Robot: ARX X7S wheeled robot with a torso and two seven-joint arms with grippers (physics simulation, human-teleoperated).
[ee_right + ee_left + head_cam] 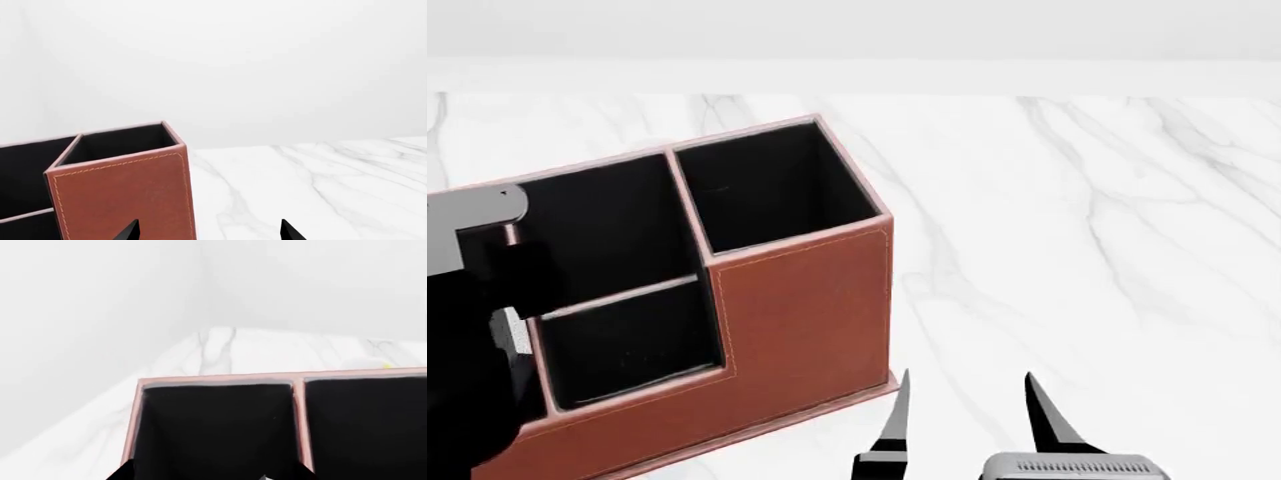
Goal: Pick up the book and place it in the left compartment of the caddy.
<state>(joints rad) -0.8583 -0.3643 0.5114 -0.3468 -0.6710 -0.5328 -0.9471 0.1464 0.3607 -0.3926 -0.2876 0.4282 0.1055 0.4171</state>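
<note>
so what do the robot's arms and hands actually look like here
The right hand has two thin black pointed fingers on a pale grey ribbed base. The left arm is a bulky black body with a light grey block on top. No cables or markings are visible.

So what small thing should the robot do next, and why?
Probably lift the left arm straight up off the caddy. The left gripper hangs open over the black-lined sections, a white bit of the book shows in the left one, and the arm hides the caddy's left end from the head camera. Lifting it might show how the book lies inside.
</note>
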